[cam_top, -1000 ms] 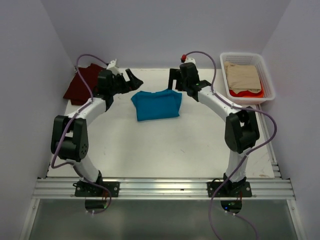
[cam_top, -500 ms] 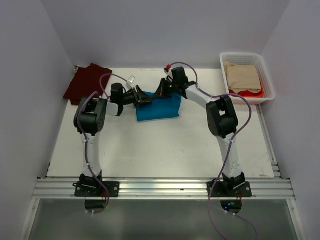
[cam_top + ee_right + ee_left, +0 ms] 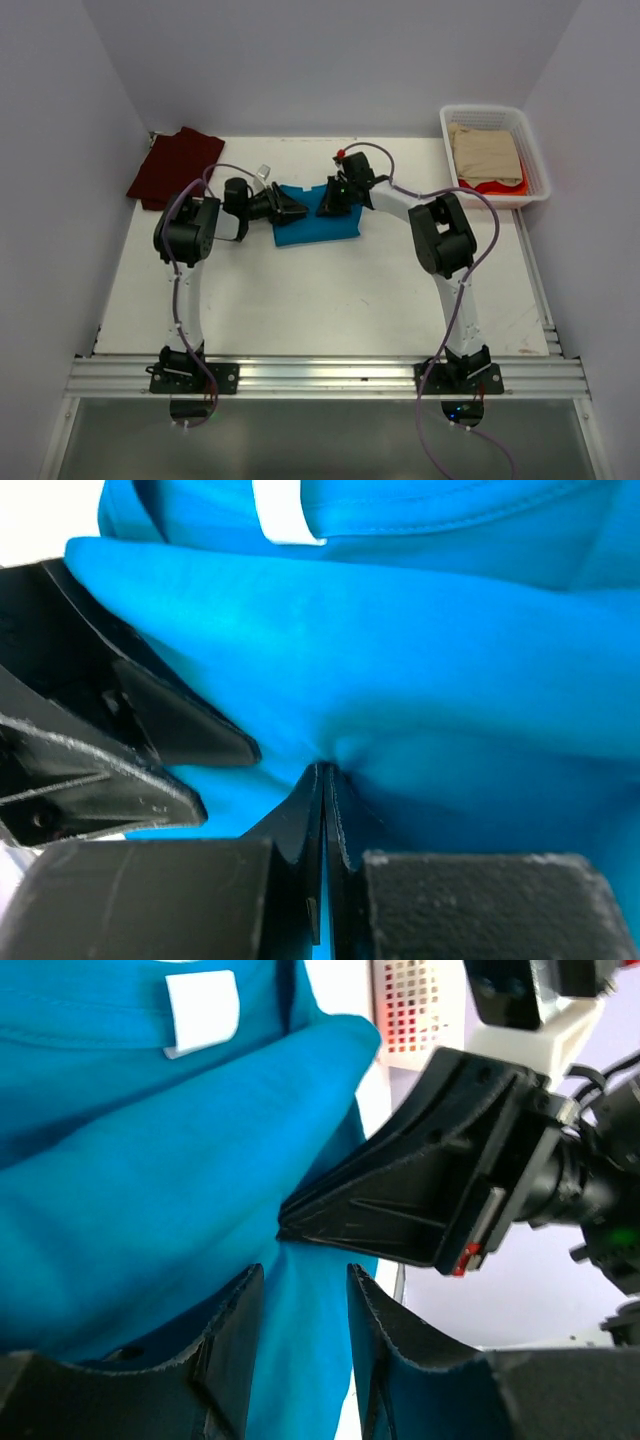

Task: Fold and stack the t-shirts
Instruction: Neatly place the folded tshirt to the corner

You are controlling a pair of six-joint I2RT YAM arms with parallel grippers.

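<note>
Grasp stage on the teal t-shirt (image 3: 322, 230). It lies as a compact folded rectangle on the desk (image 3: 300, 300), toward the far side and roughly midway between the arms. The maroon t-shirt (image 3: 172, 165) lies well apart at the far left corner, partly off the desk edge, looser in shape. A white basket (image 3: 482, 109) at the far right holds tan and red-orange cloth.

Both arms reach inward and meet at the upper middle of the teal shirt, tips close together.

Right claw (image 3: 323, 770): fingers pressed together on a raised ridge of teal cloth, pinching it. The cloth bunches upward at the bite.

Left claw (image 3: 303, 1275): fingers stand partly apart with teal cloth in the gap. Whether they bite the cloth, I cannot tell.

White neck label (image 3: 203, 1010) shows just past the claws, so the hold is near the collar side.

Judgement: two holds side by side on one edge suit lifting or carrying the folded shirt without letting it fall open, probably toward the front of the desk. Risk: the pinch takes only the top layer and the fold peels apart.
</note>
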